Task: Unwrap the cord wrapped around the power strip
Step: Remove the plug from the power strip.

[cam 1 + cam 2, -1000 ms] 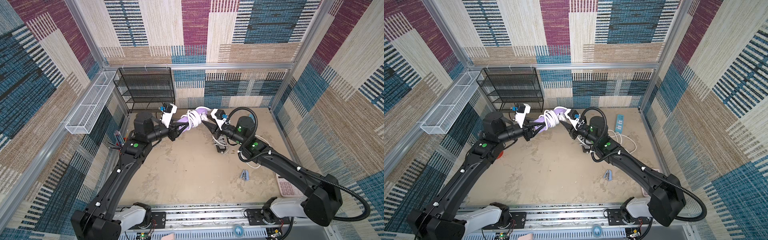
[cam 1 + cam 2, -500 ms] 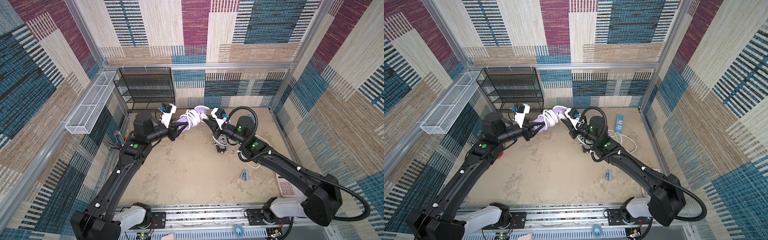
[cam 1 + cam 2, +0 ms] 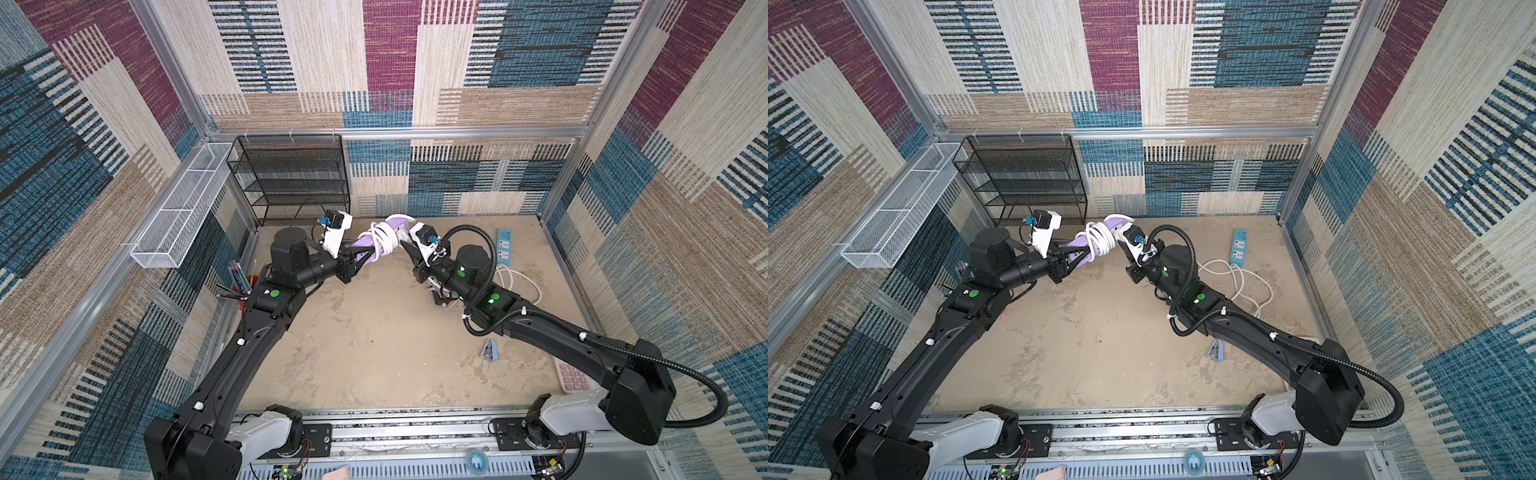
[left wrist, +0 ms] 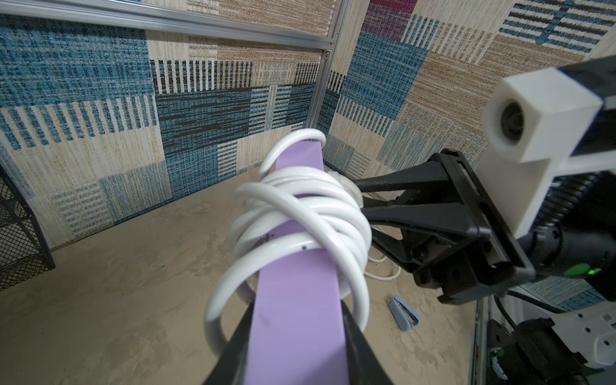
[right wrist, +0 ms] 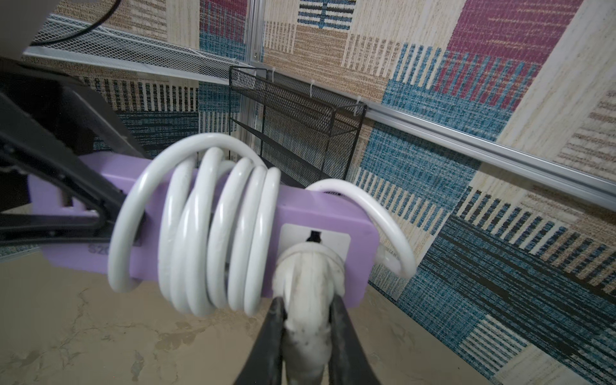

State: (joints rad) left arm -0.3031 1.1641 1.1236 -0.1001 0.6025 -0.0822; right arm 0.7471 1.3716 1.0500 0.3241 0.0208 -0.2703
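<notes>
The left tool (image 4: 296, 313) is clamped on one end of the purple power strip (image 5: 320, 213), held above the desk (image 3: 374, 332). The right tool (image 5: 306, 320) is pinched on the white plug (image 5: 308, 276). The cord (image 5: 216, 233) is coiled around the strip.

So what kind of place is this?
Probably a robot test cell: carpet-patterned panels on aluminium framing, a left arm and right arm mounted on a front rail, plus a black mesh shelf.

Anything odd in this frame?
Yes: the plug sits in a socket of the very strip it belongs to, with the right gripper shut on it. The cord coils cross over each other in the left wrist view, so the wrap looks tangled.
</notes>
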